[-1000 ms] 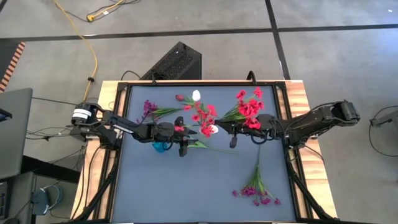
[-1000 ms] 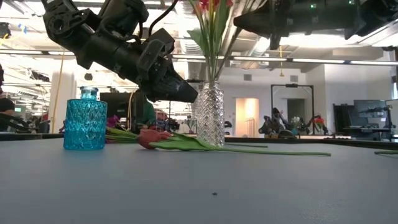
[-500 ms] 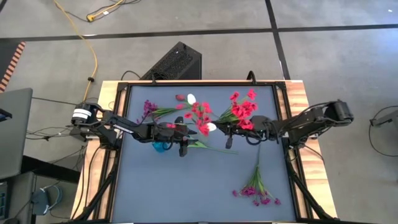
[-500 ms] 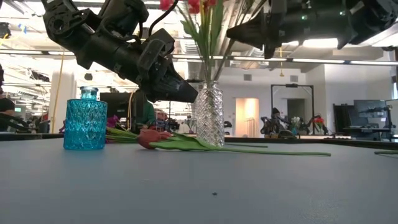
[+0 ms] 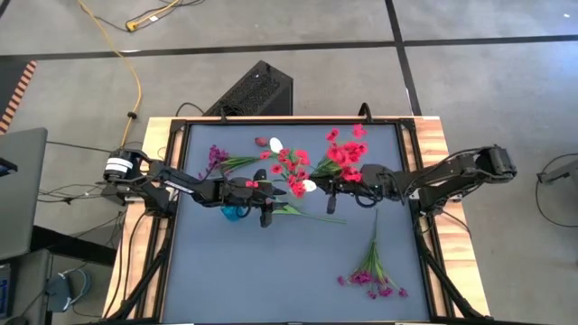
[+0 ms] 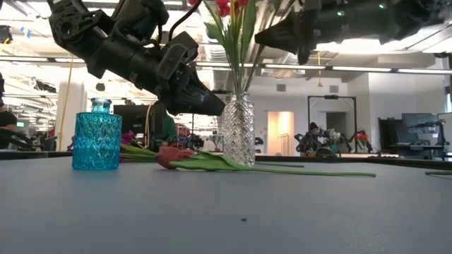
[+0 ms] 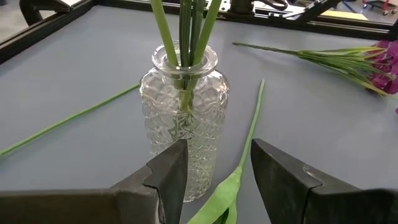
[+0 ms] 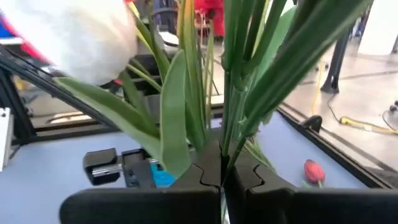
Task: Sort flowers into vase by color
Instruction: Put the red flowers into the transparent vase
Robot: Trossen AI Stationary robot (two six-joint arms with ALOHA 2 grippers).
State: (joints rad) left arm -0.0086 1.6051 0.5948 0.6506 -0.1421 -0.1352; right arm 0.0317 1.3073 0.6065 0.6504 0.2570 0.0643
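A clear glass vase (image 6: 238, 130) stands mid-table with several green stems in it, red blossoms (image 5: 289, 165) and white buds above. My left gripper (image 7: 217, 152) hovers open just left of the vase (image 7: 185, 124), above the table. My right gripper (image 6: 263, 35) comes level from the right, above the vase mouth, shut on the stems of a red sprig (image 5: 344, 153). A blue vase (image 6: 97, 137) stands left of the clear one. A tulip (image 6: 173, 156) lies on the table beside the clear vase's foot. My right gripper pinches the red sprig's green stems (image 8: 231, 140) between its two fingers, well below the blossoms. The fingers come level from the table's right and lie across the stems. The sprig stands nearly upright, slanting down toward the clear vase's mouth; its lower end is hidden.
A magenta-purple sprig (image 5: 370, 271) lies near the table's front right, another (image 5: 215, 158) at the far left. The tulip's long stem (image 7: 252, 124) runs across the table past the clear vase. The black table frame (image 5: 411, 181) borders the mat.
My right gripper has tipped a little and edged toward the table's left with the red sprig, still shut. The sprig's blossoms have swung leftward, and the flowers standing in the clear vase have leaned left with them.
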